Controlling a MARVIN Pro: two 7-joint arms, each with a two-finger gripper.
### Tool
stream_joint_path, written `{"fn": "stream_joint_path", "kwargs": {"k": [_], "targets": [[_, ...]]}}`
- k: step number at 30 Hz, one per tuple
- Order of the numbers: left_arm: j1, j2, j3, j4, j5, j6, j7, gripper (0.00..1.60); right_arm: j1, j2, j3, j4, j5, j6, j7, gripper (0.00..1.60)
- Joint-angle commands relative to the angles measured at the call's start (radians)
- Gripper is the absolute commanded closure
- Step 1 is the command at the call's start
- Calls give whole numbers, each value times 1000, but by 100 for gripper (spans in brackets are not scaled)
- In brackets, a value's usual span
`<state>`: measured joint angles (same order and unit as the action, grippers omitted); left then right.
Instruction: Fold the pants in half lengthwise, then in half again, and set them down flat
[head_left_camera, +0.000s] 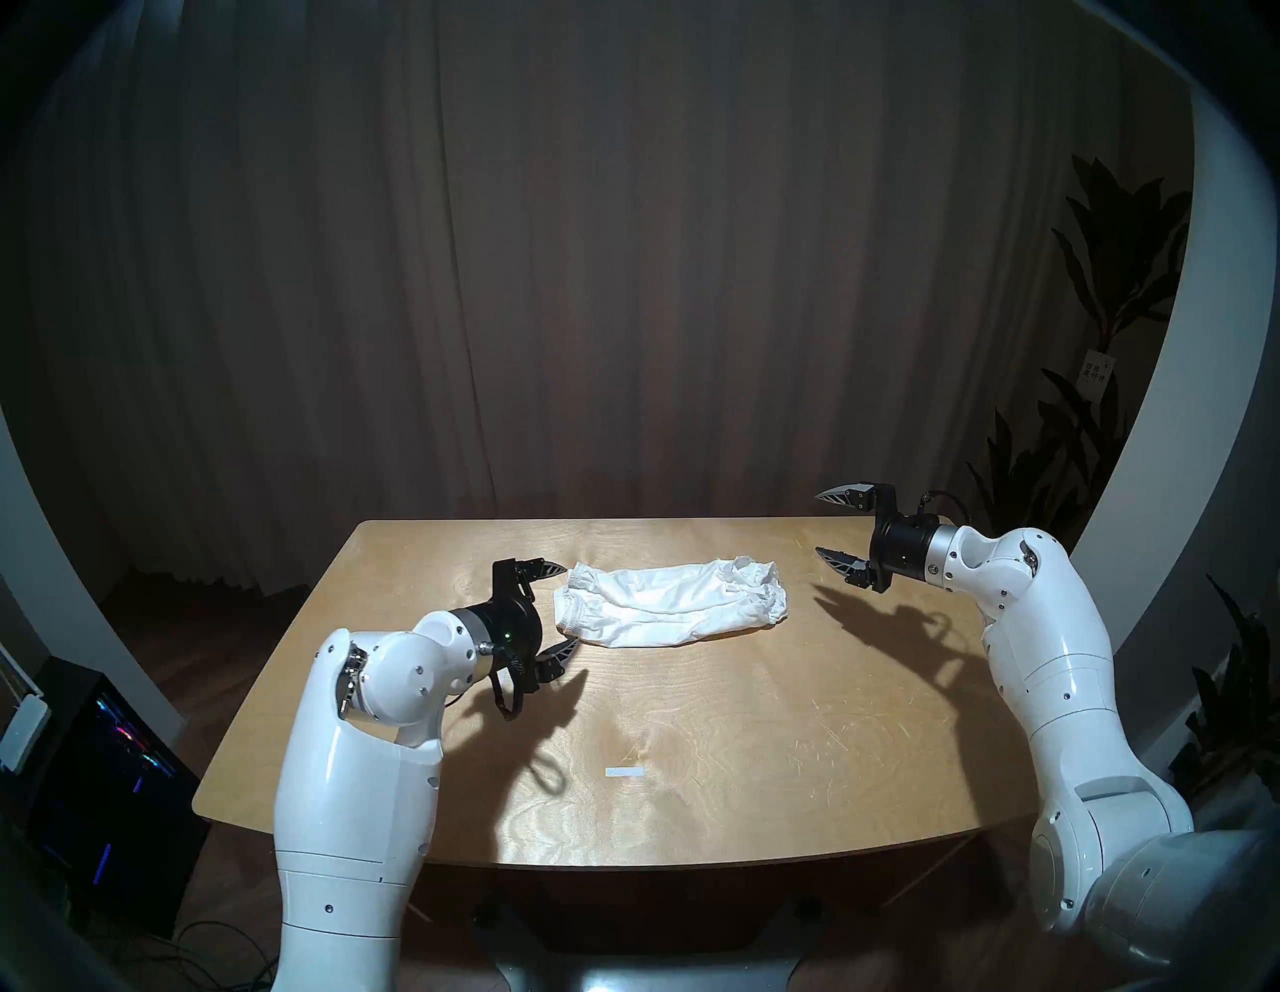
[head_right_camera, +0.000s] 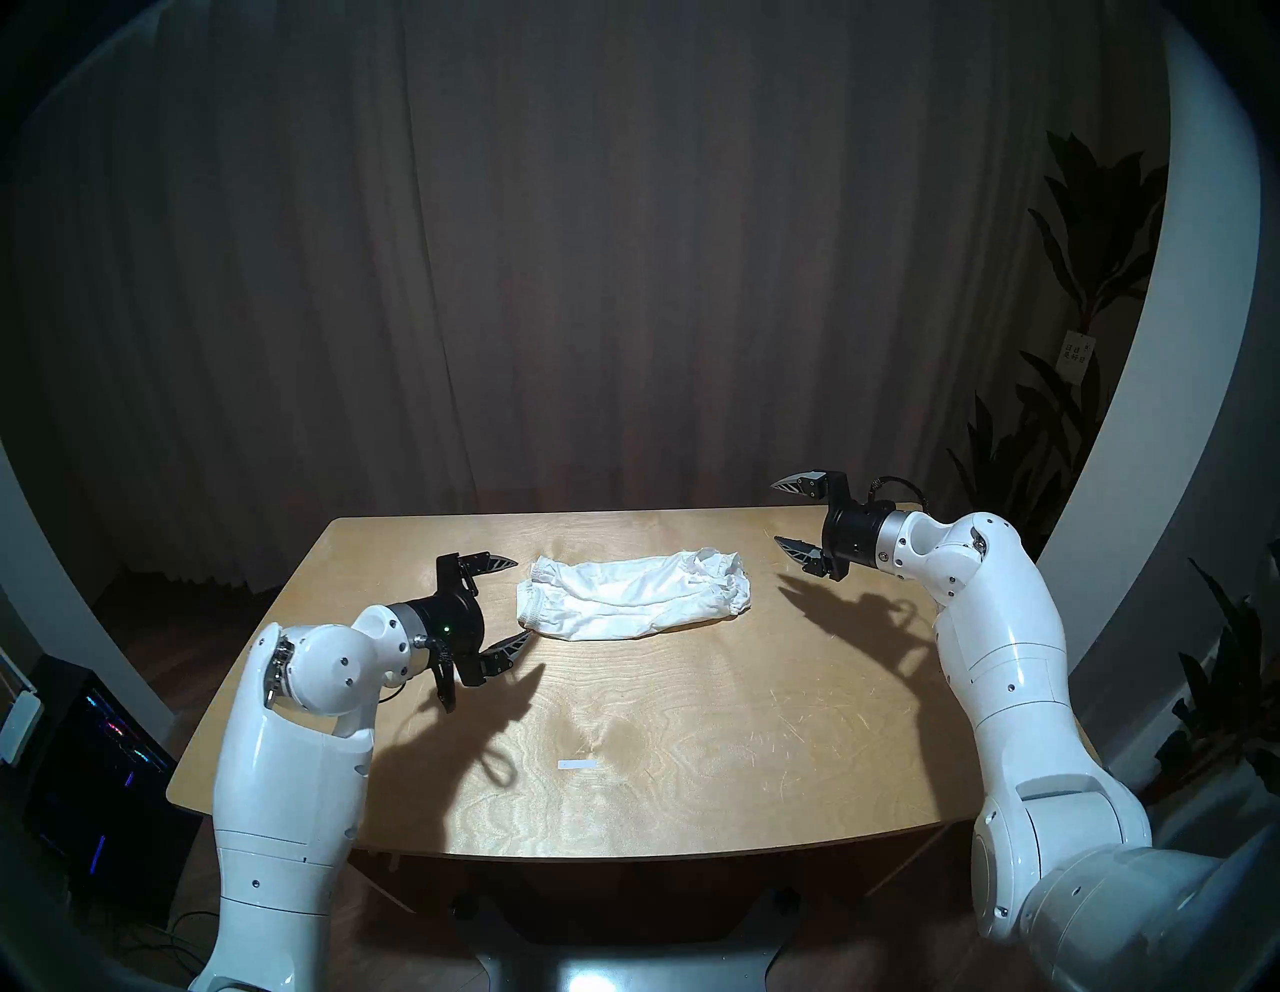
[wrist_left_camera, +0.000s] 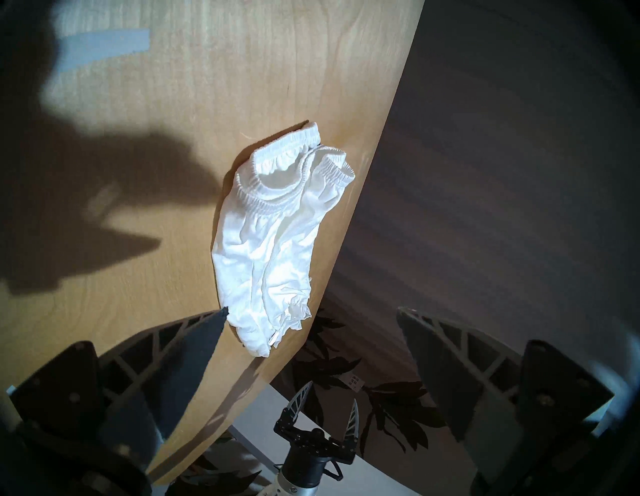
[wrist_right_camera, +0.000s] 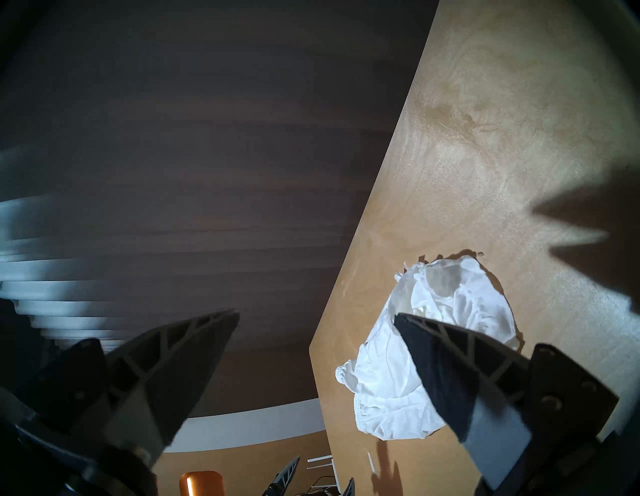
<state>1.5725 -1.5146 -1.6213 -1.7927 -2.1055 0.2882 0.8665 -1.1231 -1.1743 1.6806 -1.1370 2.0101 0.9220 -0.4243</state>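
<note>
Head stereo left view: the pants (head_left_camera: 668, 606) are laid on the table (head_left_camera: 727, 762), toward the far side, already doubled lengthwise into 1 long strip running left to right. Waistband is at the left end, ruffled hems at the right end. The left gripper (head_left_camera: 561, 608) is held just beside the waistband, jaws spread wide, nothing gripped. The right gripper (head_left_camera: 834, 526) is held apart from the hem end, above the table, jaws also spread wide and empty. A small tape strip (head_left_camera: 625, 772) is seen nearer the front edge.

Handling, as judged: fabric is thin, light, soft and wrinkly, so no stiffness can be relied on; layers are likely to slide or separate if only the top one is pinched. The elastic waistband, seen gathered in the left wrist view (wrist_left_camera: 277, 180), is the thickest and firmest edge, so a pinch through all layers is best taken there. The ruffled hem end is bunched and should be pinched at its corner. The second fold looks not yet made.
</note>
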Motion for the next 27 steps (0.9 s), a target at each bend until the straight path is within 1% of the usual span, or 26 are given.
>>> {"fn": "stream_joint_path", "kwargs": {"k": [1,2,3,5,7,8,9,15,16,17,18,19,20,21,23,26,27], "targets": [[-8,5,60,24,140,6,-109,0,-21,-2,26,-59,35,6,8,0],[-7,-1,62,33,161,-4,-116,0,-26,-2,30,-64,39,5,8,0],[-5,1,71,43,192,-8,-148,0,-32,-2,34,-69,42,5,7,0],[-6,16,88,53,244,-6,-169,0,-37,-1,38,-73,44,4,5,0],[-3,12,94,70,287,-22,-205,0,-45,-2,45,-86,51,2,4,0],[-4,12,95,75,304,-28,-206,0,-47,-2,48,-90,53,1,4,0],[-1,14,102,85,334,-37,-240,0,-52,-3,51,-96,57,0,3,0],[-8,7,129,124,458,-106,-321,0,-68,-7,67,-136,74,-9,-6,0],[-11,7,137,134,484,-122,-350,0,-72,-9,70,-147,78,-12,-9,0],[-16,6,143,138,503,-135,-351,0,-75,-10,71,-154,81,-14,-12,0],[-19,5,154,150,529,-151,-379,0,-81,-12,75,-166,85,-18,-17,0],[-25,2,163,157,554,-169,-381,0,-87,-13,77,-175,88,-23,-21,0],[-25,2,172,169,568,-176,-411,0,-91,-14,79,-182,91,-27,-24,0],[-29,-1,179,174,584,-189,-407,0,-95,-16,81,-190,94,-31,-28,0],[-34,-6,195,190,622,-221,-453,0,-108,-21,86,-213,101,-46,-41,0],[-44,-11,217,207,670,-263,-494,0,-130,-29,98,-249,117,-73,-66,0],[-47,-9,226,217,688,-276,-520,0,-140,-32,103,-263,123,-83,-79,0]]}}
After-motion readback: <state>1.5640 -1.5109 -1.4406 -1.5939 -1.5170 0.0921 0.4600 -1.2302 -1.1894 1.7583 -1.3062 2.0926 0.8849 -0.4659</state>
